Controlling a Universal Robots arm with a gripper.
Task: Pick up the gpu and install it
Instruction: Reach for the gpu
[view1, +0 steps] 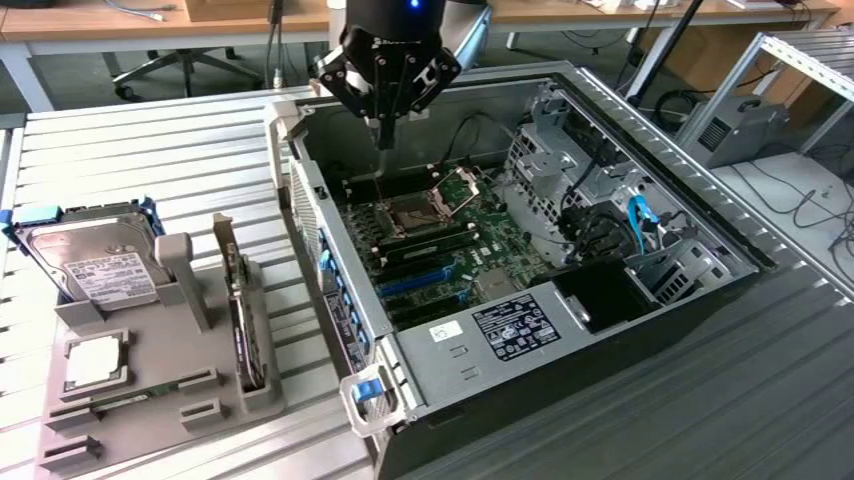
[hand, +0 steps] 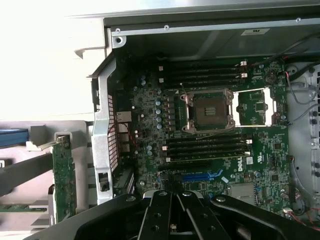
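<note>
The end effector (view1: 384, 132) hangs clenched and empty over the far end of the open computer case (view1: 296, 180), above its motherboard (view1: 447, 245). The gpu (view1: 238, 310) stands on edge in a grey holder (view1: 180, 290) on the table (view1: 160, 150), well apart at the exterior view's left, outside the case.

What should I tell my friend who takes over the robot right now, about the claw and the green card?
Claw: shut, with nothing seen in it. It hangs over the motherboard inside the open computer case.
The gpu: stands on edge in the grey holder outside the case, at the exterior view's left, apart from the claw.
Done: nothing that shows; the blue slots hold no card.
Left: pick up the gpu and install it in the case.
</note>
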